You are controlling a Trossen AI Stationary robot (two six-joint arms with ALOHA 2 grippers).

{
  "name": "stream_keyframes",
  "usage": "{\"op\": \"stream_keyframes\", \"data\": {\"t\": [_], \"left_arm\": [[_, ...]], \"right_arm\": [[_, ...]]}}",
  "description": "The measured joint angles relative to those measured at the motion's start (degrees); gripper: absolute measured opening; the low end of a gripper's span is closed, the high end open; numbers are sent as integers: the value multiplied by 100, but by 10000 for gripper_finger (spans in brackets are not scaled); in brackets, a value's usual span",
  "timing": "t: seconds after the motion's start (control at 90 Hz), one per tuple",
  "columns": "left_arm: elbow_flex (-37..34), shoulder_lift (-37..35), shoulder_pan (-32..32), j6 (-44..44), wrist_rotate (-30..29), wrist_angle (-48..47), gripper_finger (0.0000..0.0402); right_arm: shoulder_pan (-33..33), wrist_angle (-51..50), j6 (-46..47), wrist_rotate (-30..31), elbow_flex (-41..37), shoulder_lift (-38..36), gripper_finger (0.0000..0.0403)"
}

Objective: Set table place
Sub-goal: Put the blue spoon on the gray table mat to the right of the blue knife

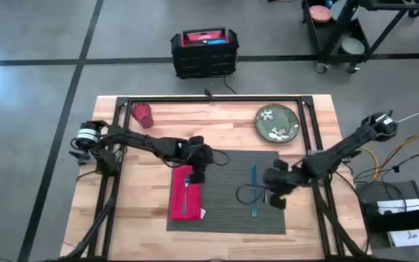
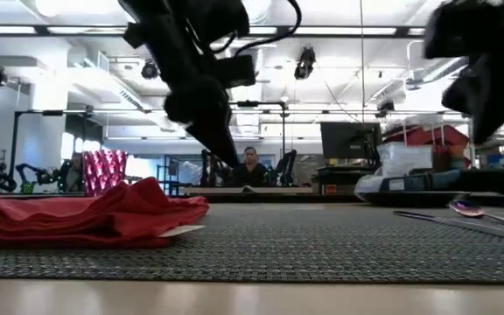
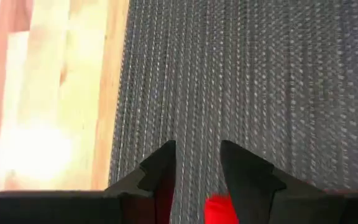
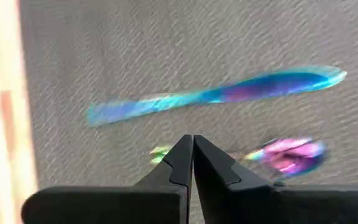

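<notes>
The dark grey ribbed placemat (image 1: 228,191) lies on the wooden table. A red napkin (image 1: 185,193) rests on its left part, with a blue utensil (image 1: 187,191) on top. A blue knife (image 4: 216,96) and an iridescent spoon (image 4: 284,154) lie flat on the mat's right part. My left gripper (image 3: 197,165) hovers open over the mat by the napkin's far end, with nothing between its fingers. My right gripper (image 4: 192,146) is shut and hangs above the spoon's handle; the low view shows it well clear of the mat.
A green plate (image 1: 277,122) sits on the bare table beyond the mat's far right corner. A red cup (image 1: 143,114) stands at the far left. A dark frame rail (image 1: 209,100) runs along the far edge. A thin black cable (image 1: 246,195) loops over the mat.
</notes>
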Motion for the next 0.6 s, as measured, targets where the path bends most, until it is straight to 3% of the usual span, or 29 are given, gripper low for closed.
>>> {"op": "stream_keyframes", "data": {"t": [0.211,0.6], "left_arm": [[-426,163,-7,-35,0,631,114],[-896,185,11,-331,-6,851,114]], "right_arm": [[746,408,589,9,-220,497,0],[815,683,369,77,-200,1495,0]]}}
